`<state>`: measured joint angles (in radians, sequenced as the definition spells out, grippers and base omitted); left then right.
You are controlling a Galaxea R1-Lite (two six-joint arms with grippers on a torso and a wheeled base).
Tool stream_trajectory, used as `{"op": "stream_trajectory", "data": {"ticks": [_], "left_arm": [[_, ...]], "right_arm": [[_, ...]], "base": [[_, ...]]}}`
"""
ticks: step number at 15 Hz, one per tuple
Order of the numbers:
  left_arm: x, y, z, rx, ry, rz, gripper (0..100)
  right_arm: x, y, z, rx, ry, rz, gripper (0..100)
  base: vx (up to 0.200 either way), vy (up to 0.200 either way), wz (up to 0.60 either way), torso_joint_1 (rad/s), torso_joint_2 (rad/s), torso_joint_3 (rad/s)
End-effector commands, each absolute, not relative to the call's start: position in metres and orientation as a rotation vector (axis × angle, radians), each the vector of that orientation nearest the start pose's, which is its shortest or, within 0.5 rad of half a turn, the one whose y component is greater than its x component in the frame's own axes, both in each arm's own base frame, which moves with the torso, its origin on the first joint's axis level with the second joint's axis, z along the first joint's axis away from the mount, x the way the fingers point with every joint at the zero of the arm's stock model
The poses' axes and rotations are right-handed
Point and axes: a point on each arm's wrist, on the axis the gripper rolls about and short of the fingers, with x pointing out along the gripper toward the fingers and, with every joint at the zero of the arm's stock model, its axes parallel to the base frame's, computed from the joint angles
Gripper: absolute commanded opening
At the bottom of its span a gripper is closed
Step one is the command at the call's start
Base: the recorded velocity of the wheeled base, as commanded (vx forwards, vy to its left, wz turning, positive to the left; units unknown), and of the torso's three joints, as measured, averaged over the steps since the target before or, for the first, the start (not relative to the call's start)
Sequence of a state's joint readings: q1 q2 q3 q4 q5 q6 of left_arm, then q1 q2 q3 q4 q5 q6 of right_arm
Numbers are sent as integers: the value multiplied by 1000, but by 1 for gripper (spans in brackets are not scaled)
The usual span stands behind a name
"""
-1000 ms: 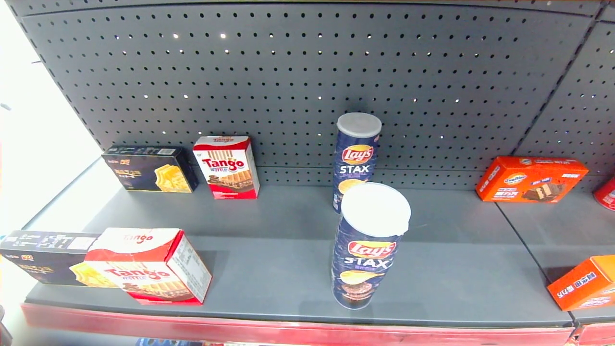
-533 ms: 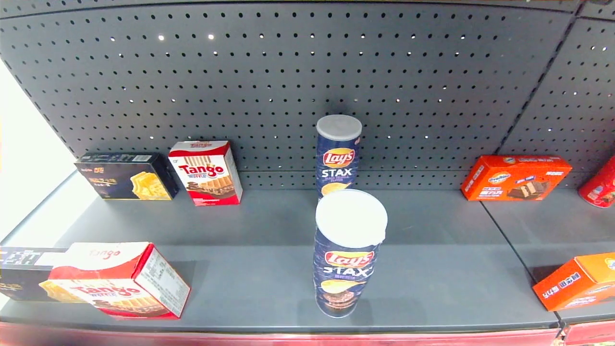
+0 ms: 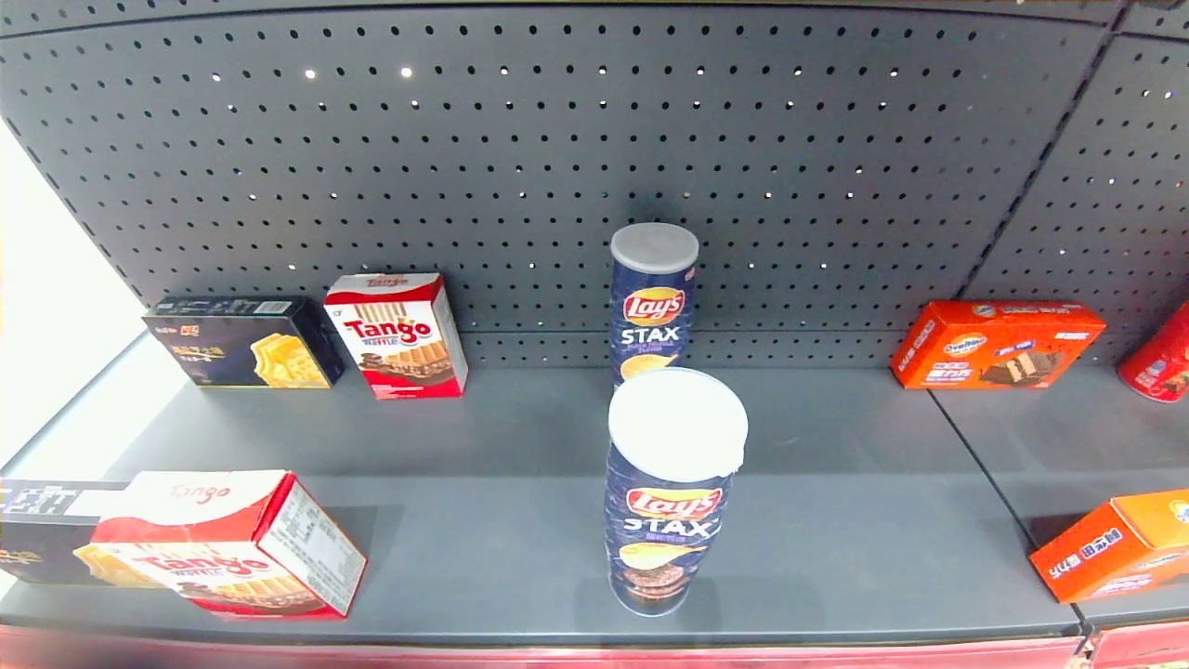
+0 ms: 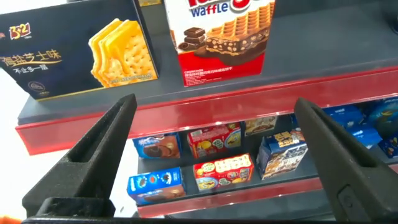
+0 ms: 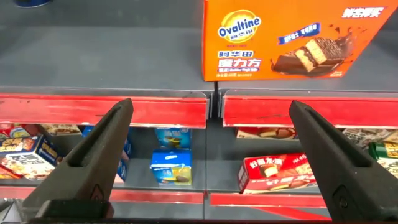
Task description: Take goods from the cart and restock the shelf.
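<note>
Left gripper [image 4: 214, 102]: black tapered fingers spread wide, nothing held. Positioned level with the glossy red front rail [image 4: 186, 112] of the shelf [image 3: 836, 520].

Just beyond the fingers, at the shelf's front edge: dark cracker box [image 4: 81, 53] and red-and-white wafer box [image 4: 221, 37], tops cut off. On the lower tier: small packs [image 4: 214, 168], print too small to read.

Right gripper [image 5: 211, 104]: fingers equally wide apart, empty. Ahead on the front edge: orange box [image 5: 292, 40], cardboard, with a chocolate wafer bar pictured on its face.

Mid-shelf, near the front: front can [image 3: 671, 502], a tall dark-blue cylinder, upright, with a white plastic lid, a logo and a chip picture on its wall.

Directly behind it, at the back wall: rear can [image 3: 650, 307], same design, lower part hidden by the front can.

Back row, left: second cracker box [image 3: 243, 341] just beside second wafer box [image 3: 399, 333], both upright.

Back row, right: long orange carton [image 3: 999, 342]; red can [image 3: 1161, 367] cut off by the edge.

Behind everything: grey perforated pegboard [image 3: 557, 139].
</note>
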<state>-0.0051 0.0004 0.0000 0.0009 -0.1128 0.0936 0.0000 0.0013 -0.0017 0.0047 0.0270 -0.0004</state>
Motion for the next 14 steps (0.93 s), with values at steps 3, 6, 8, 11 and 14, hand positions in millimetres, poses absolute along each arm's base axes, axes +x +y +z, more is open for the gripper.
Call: {"op": "stream_trajectory", "data": {"ticks": [3,6,8,11,14], "left_arm": [[-23,-2,75,92,-4,-117,100],[-23,-2,75,93,-4,-118,100],[-23,-2,75,90,-4,-117,100],[-23,-2,75,87,-4,-118,100],[-23,-2,75,86,-3,-117,100]], "right_arm": [[-23,1,75,-1,5,28,100],[-23,1,75,-1,5,28,100],[-23,1,75,-1,5,28,100],[-23,1,75,0,5,26,100],[-23,1,75,0,5,26,100]], "base": [[-133,0,0,0,2,5],[0,0,0,0,0,0],[0,0,0,0,0,0],[0,0,0,0,0,0],[-200,0,0,6,6,-1]]}}
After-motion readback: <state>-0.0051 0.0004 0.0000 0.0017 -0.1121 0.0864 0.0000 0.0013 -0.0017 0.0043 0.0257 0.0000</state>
